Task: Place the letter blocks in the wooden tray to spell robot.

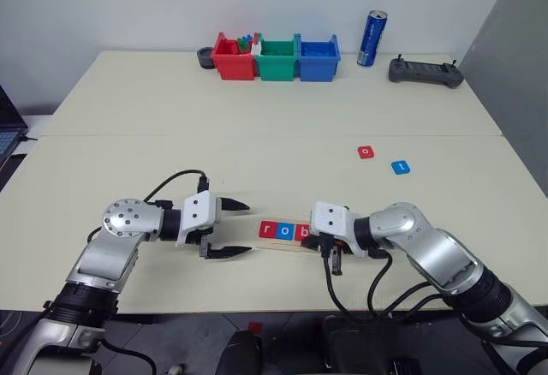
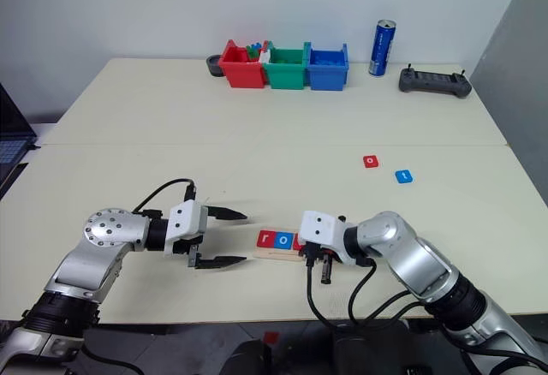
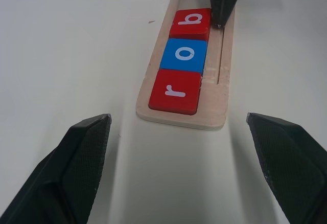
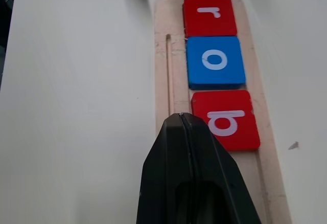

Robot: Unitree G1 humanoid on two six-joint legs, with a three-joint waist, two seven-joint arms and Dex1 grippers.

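Observation:
The wooden tray (image 3: 223, 81) lies near the table's front edge, between my two grippers. Three letter blocks sit in it in a row: red "r" (image 3: 175, 91), blue "o" (image 3: 184, 54) and red "b" (image 3: 191, 22). My right gripper (image 4: 180, 119) is shut with nothing in it, its tip resting on the tray's groove right beside the "b". My left gripper (image 1: 248, 229) stands open just left of the tray's "r" end, level with it and holding nothing. A red "o" block (image 1: 366, 151) and a blue "t" block (image 1: 400, 167) lie loose on the table, further back to the right.
At the back stand a red bin (image 1: 233, 56), a green bin (image 1: 277, 58) and a blue bin (image 1: 317, 56), with a small dark round holder (image 1: 205, 56) to their left. A blue can (image 1: 372, 38) and a black controller (image 1: 425, 71) are at the back right.

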